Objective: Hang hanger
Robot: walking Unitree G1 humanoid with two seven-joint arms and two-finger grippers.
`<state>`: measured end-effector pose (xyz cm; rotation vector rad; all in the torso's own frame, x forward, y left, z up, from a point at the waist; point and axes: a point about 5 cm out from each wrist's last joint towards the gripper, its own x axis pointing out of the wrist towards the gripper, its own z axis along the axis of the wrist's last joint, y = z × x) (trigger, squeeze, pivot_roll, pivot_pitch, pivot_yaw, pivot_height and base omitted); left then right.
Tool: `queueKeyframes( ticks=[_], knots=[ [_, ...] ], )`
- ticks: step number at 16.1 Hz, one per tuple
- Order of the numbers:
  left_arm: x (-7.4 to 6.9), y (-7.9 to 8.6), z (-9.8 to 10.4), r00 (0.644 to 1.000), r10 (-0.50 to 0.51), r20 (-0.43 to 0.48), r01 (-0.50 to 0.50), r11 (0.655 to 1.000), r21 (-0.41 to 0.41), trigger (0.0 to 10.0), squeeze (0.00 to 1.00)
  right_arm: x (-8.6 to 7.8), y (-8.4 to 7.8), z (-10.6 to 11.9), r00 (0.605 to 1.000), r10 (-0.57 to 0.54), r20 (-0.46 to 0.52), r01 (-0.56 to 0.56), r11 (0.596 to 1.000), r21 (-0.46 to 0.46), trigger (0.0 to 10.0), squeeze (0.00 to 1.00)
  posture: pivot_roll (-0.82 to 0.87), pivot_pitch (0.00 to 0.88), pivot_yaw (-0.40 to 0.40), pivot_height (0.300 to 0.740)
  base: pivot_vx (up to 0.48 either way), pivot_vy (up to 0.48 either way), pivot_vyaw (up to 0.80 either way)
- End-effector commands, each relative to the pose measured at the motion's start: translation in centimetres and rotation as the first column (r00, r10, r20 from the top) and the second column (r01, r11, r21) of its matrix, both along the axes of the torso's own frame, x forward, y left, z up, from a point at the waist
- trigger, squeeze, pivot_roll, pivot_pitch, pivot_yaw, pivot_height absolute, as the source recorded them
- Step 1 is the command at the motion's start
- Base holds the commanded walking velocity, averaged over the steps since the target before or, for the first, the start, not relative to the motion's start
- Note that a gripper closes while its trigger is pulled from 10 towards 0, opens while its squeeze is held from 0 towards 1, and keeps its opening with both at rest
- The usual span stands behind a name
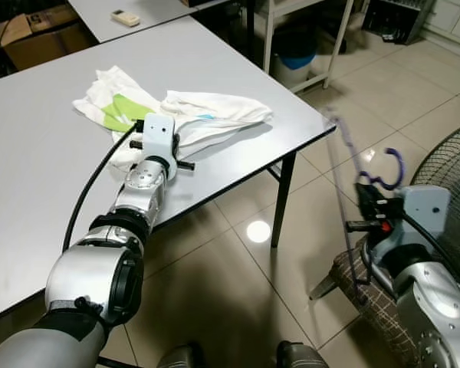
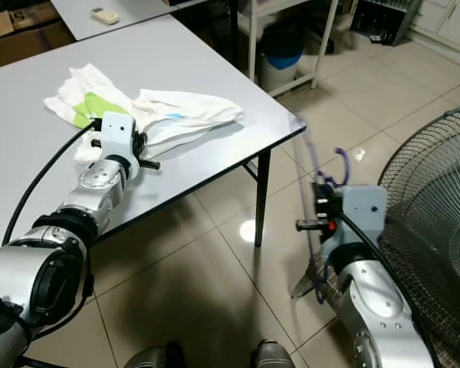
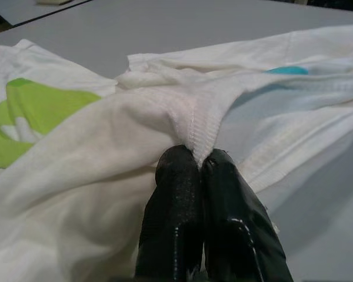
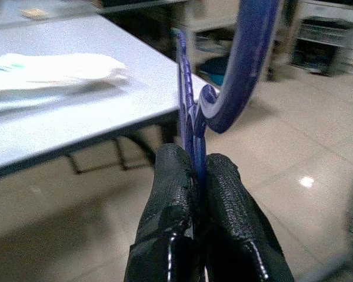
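- Right hand (image 4: 197,176) is pinched tight on the purple hanger (image 4: 247,64), gripping it just below the hook. Looks like it's held near the neck so the hook stays free to catch on something.
- In the head view that hanger sits at about 4 o'clock, out over the tiled floor (image 1: 238,253), well off the counter (image 1: 31,169), with a standing fan (image 2: 437,207) just beyond it.
- Left hand (image 3: 197,164) is squeezed shut on a ribbed fold of the white shirt (image 1: 207,115), probably the collar, I'd guess so the hanger can be fed in there.
- The shirt lies bunched on the counter at roughly 11 o'clock, green patch (image 1: 126,111) showing.
- Small remote-looking thing (image 1: 125,18) at 11 o'clock on a second table.
- No readable writing or brand anywhere, too blurry or small.
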<state>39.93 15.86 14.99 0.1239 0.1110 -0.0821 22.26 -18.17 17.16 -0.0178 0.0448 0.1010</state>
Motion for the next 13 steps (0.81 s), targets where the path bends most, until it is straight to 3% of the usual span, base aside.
queueKeyframes(
  ticks=[1,3,7,9,13],
  knots=[
    [0.2,0.0,0.7,1.0,-0.026,0.008,0.026,0.999,-0.019,0.0,0.0,0.0,0.2,0.4,0.994,0.109,0.012,-0.109,0.994,0.016,10.0,0.0,-0.29,0.042,0.093,0.74,0.0,0.0,0.0],
    [0.4,-0.5,1.3,0.996,-0.084,0.033,0.084,0.996,-0.01,0.0,0.0,-0.1,0.5,0.3,0.975,0.22,-0.01,-0.22,0.975,0.008,10.0,0.0,-0.28,0.032,0.096,0.74,0.0,0.0,0.0],
    [0.2,-0.9,3.2,0.958,-0.25,0.143,0.25,0.968,0.017,0.0,0.0,-0.3,0.9,-0.1,0.892,0.448,-0.066,-0.448,0.894,0.005,10.0,0.0,-0.22,0.0,0.065,0.74,0.0,0.0,0.0],
    [-0.8,-0.8,3.6,0.933,-0.301,0.198,0.296,0.954,0.056,0.0,0.0,-0.3,1.0,-0.6,0.845,0.526,-0.097,-0.525,0.85,0.03,10.0,0.0,-0.2,0.0,0.041,0.74,0.0,0.0,0.0],
    [-3.2,-0.5,2.1,0.909,-0.386,0.16,0.364,0.919,0.152,0.0,0.0,0.0,0.5,-0.7,0.826,0.554,-0.109,-0.556,0.831,0.011,10.0,0.0,-0.18,0.0,0.022,0.74,0.0,0.0,0.0]
  ],
)
